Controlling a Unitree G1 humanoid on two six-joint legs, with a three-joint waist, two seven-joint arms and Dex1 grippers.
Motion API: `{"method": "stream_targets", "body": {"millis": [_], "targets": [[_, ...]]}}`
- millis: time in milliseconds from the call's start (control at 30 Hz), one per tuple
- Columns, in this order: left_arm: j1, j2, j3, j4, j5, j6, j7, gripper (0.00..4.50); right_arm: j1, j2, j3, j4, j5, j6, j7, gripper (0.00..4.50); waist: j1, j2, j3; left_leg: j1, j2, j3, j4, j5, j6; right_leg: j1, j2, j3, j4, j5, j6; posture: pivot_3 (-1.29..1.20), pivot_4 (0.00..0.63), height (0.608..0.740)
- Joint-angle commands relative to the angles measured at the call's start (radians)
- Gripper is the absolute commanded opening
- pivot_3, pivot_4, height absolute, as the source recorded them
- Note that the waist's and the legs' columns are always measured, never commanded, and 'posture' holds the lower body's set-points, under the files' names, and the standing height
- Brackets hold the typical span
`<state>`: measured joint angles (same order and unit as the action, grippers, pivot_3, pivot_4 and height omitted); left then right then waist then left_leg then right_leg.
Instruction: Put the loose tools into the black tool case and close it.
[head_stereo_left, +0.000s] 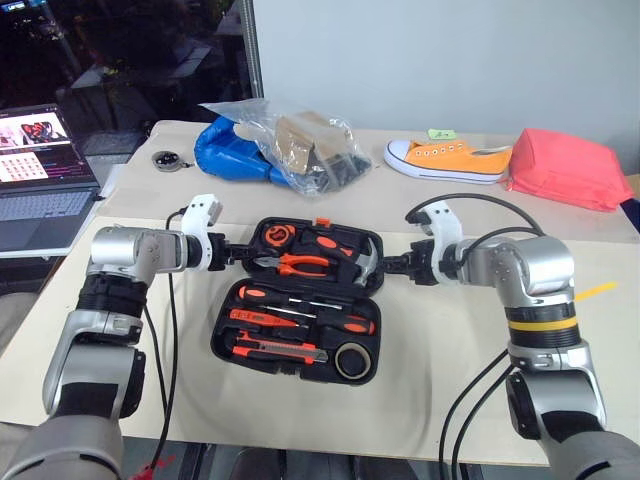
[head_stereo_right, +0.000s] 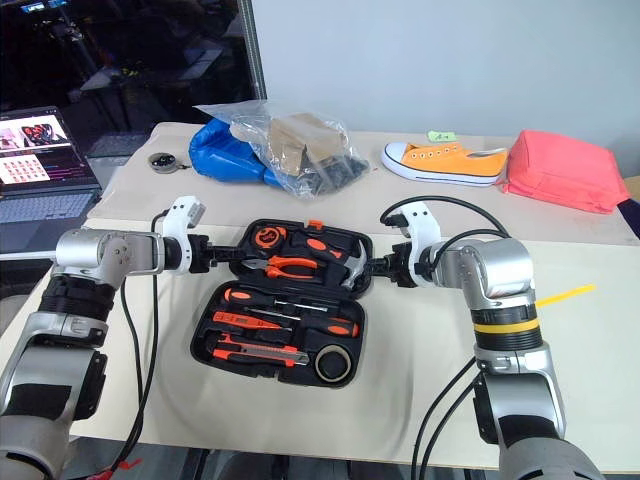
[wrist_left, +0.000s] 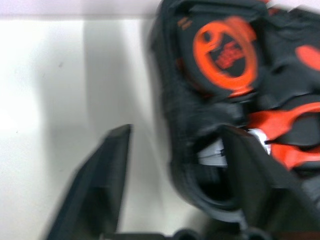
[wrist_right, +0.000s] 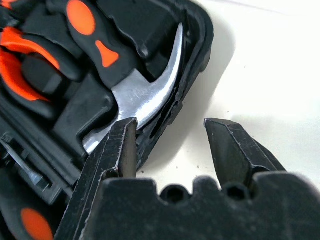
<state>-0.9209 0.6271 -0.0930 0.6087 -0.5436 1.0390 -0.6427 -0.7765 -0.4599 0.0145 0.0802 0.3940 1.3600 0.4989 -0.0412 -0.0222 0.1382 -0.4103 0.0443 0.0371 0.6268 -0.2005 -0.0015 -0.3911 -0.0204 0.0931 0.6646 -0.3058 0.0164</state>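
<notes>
The black moulded-plastic clamshell tool case (head_stereo_left: 300, 305) is lying open on the beige tabletop (head_stereo_left: 440, 380), its lid half farther from the robot and its base half nearer. In the base half the two long screwdrivers with orange-and-black handles (head_stereo_left: 300, 302) and the orange-and-black utility knife (head_stereo_left: 282, 349) are sitting in their slots beside a roll of black tape (head_stereo_left: 352, 361); the slim all-orange screwdriver is sitting there too. The lid half is holding an orange-and-black tape measure (wrist_left: 225, 55), orange-handled pliers (head_stereo_left: 303, 265) and a steel-headed hammer (wrist_right: 145, 95). The left gripper (wrist_left: 175, 165) is reaching in at the lid's left edge, its fingers standing apart and straddling the rim, one inside and one outside. The right gripper (wrist_right: 170, 145) is doing likewise at the lid's right edge, fingers apart across the rim next to the hammer's claw. Behind the case an orange canvas sneaker (head_stereo_left: 447, 159), a red fabric pouch (head_stereo_left: 567, 167) and a clear plastic bag of parts (head_stereo_left: 300, 140) are lying well apart from it.
</notes>
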Motion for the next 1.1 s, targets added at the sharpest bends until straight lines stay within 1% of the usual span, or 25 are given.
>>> {"method": "stream_targets", "body": {"millis": [33,67,100,167,200,333,433,500,533,667,733,800,900,967,1033,1100], "targets": [[-0.034,-0.011,0.018,0.048,0.049,-0.029,-0.035,0.75,-0.022,-0.005,0.057,0.042,-0.018,-0.043,0.019,1.37,-0.003,0.0,0.0,0.001,0.0,0.0,0.0,0.0,0.0,0.001,0.0,0.0,0.0,0.0,0.0,0.0,0.15,0.74],[-0.035,-0.012,0.018,0.05,0.059,-0.035,-0.045,0.51,-0.021,-0.011,0.066,0.048,-0.023,-0.05,0.022,1.1,-0.005,0.0,0.0,0.001,0.0,0.0,0.001,0.0,0.0,0.001,0.0,0.0,0.0,0.0,0.0,0.0,0.15,0.74],[-0.034,-0.015,0.022,0.05,0.065,-0.043,-0.057,0.07,-0.019,-0.016,0.071,0.052,-0.025,-0.056,0.025,0.7,-0.006,0.0,0.0,0.002,0.0,0.0,0.001,0.0,0.0,0.002,0.0,0.001,0.001,0.0,0.0,0.0,0.15,0.74],[-0.032,-0.02,0.033,0.047,0.075,-0.049,-0.071,0.0,-0.015,-0.022,0.072,0.052,-0.027,-0.069,0.027,0.13,-0.004,0.0,0.0,0.004,0.0,-0.001,0.001,0.0,0.0,0.003,0.0,0.001,0.001,0.0,0.0,0.0,0.15,0.74],[-0.032,-0.024,0.042,0.047,0.077,-0.049,-0.076,0.0,-0.013,-0.023,0.07,0.052,-0.029,-0.077,0.026,0.02,-0.003,0.0,0.0,0.004,0.0,-0.001,0.001,0.0,0.0,0.003,0.0,0.001,0.001,0.0,0.0,0.0,0.15,0.74],[-0.044,-0.046,0.057,0.063,0.101,-0.078,-0.095,0.0,-0.026,-0.006,0.051,0.079,-0.045,-0.19,0.023,0.02,-0.003,0.0,0.0,0.003,0.0,-0.001,0.002,0.001,0.0,0.003,0.0,0.001,0.001,0.001,0.001,0.0,0.15,0.74],[-0.073,-0.078,0.068,0.089,0.121,-0.126,-0.105,0.0,-0.052,0.003,0.061,0.115,-0.068,-0.299,0.039,0.02,-0.002,0.0,0.0,0.003,0.0,-0.001,0.003,0.001,0.0,0.003,0.0,0.001,0.002,0.001,0.001,0.0,0.15,0.74],[-0.089,-0.091,0.069,0.076,0.138,-0.178,-0.129,0.0,-0.072,0.015,0.052,0.133,-0.079,-0.374,0.047,0.02,-0.001,0.0,0.0,0.003,-0.001,-0.001,0.002,0.002,-0.001,0.003,0.0,0.001,0.002,0.002,0.002,0.0,0.15,0.74],[-0.088,-0.094,0.061,0.061,0.155,-0.218,-0.139,0.0,-0.074,0.01,0.062,0.135,-0.096,-0.418,0.056,0.02,-0.001,0.0,0.0,0.002,-0.001,0.0,0.002,0.003,-0.001,0.003,0.0,0.0,0.002,0.002,0.002,0.0,0.15,0.74],[-0.019,-0.079,0.01,-0.044,0.275,-0.505,-0.161,0.0,-0.03,0.001,0.088,0.085,-0.173,-0.706,0.094,0.02,-0.001,0.001,0.0,-0.004,-0.001,0.0,0.001,0.005,-0.002,-0.002,0.0,0.001,0.001,0.003,0.002,0.0,0.15,0.74],[0.05,-0.055,-0.044,-0.115,0.363,-0.679,-0.169,0.0,0.015,-0.005,0.092,0.048,-0.199,-0.815,0.105,0.02,-0.001,0.001,0.0,-0.006,0.0,0.0,0.0,0.005,-0.003,-0.004,0.0,0.001,0.0,0.003,0.002,0.0,0.15,0.74],[0.12,-0.04,-0.08,-0.158,0.446,-0.863,-0.152,0.0,0.071,0.016,0.059,0.022,-0.186,-0.932,0.112,0.02,0.0,0.001,0.0,-0.006,0.001,-0.001,-0.002,0.006,-0.003,-0.004,0.0,0.002,0.002,0.004,0.002,0.0,0.15,0.74],[0.192,-0.042,-0.083,-0.177,0.505,-1.041,-0.122,0.0,0.186,0.013,0.048,-0.036,-0.193,-1.124,0.158,0.02,0.008,0.001,0.0,-0.007,0.002,-0.001,-0.004,0.005,-0.003,-0.006,-0.001,0.002,0.001,0.004,0.002,0.0,0.15,0.74],[0.238,-0.052,-0.057,-0.181,0.515,-1.163,-0.094,0.0,0.286,0.009,0.035,-0.087,-0.186,-1.262,0.202,0.02,0.015,0.001,0.0,-0.009,0.003,-0.001,-0.004,0.004,-0.002,-0.007,-0.002,0.002,0.001,0.004,0.002,0.0,0.15,0.74],[0.287,-0.037,-0.039,-0.22,0.508,-1.205,-0.109,0.0,0.378,-0.011,0.028,-0.133,-0.199,-1.345,0.222,0.02,0.018,0.001,0.0,-0.01,0.003,-0.001,-0.003,0.004,-0.001,-0.007,-0.002,0.002,0.001,0.004,0.002,0.0,0.15,0.74],[0.337,-0.017,-0.014,-0.286,0.479,-1.196,-0.137,0.0,0.457,-0.027,0.01,-0.168,-0.212,-1.418,0.221,0.02,0.018,0.002,-0.001,-0.009,0.003,-0.001,-0.003,0.003,0.0,-0.007,-0.002,0.002,0.001,0.004,0.002,0.0,0.15,0.74]]}}
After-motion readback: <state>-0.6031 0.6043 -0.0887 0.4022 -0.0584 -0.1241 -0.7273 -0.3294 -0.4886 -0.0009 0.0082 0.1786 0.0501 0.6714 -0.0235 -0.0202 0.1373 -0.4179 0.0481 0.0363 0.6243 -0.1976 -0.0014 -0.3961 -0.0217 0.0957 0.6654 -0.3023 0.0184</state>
